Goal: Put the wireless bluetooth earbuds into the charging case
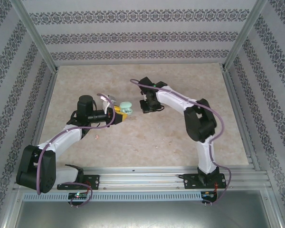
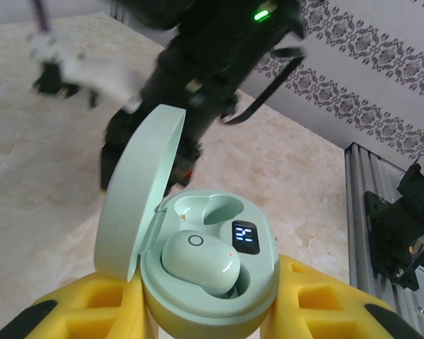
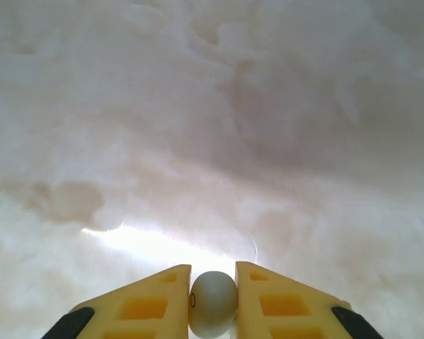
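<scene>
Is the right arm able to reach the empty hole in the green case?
Probably yes: the lid stands open, the empty slot is bare, and nothing sits between it and the right gripper.

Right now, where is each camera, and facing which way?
Top external: above, behind the bases, looking down on beige table; both arms.
Left wrist: along the left gripper clamping an open mint green charging case; right arm beyond.
Right wrist: down at the table; right gripper pinching pale round earbud.
Top and left wrist share the case.

Smooth mint plastic case [image 2: 261, 277], matt pale earbud [image 3: 213, 304], mottled stone-look table [image 1: 156, 137]
</scene>
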`<state>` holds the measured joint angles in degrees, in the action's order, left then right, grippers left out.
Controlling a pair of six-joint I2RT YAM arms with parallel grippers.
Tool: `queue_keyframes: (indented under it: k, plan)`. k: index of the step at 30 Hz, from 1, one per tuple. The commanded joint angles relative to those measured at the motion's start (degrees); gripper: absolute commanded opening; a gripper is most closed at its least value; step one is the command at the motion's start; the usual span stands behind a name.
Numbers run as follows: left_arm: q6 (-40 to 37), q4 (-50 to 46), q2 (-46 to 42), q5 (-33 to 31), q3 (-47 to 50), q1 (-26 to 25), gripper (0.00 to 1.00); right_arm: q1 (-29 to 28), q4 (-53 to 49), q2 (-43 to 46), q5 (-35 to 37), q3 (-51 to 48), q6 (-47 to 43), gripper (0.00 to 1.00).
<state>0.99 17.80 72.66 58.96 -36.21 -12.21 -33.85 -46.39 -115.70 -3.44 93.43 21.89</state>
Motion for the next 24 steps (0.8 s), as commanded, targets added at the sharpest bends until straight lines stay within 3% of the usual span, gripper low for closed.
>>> queue_keyframes:
  k: [1,12,24]
  plan:
    - [2.51,4.94,0.88,2.64,-2.52,0.19,0.13,0.27,4.70,11.45,-2.87,-7.00,3.41,0.19]
    - [-1.25,1.13,2.90,1.76,-6.11,-2.98,0.10,-0.03,6.40,34.19,-4.88,-20.21,8.48,0.19]
    - [-0.42,0.82,2.48,1.95,-6.06,-4.78,0.11,-5.92,9.46,43.80,-8.28,-20.73,9.71,0.20]
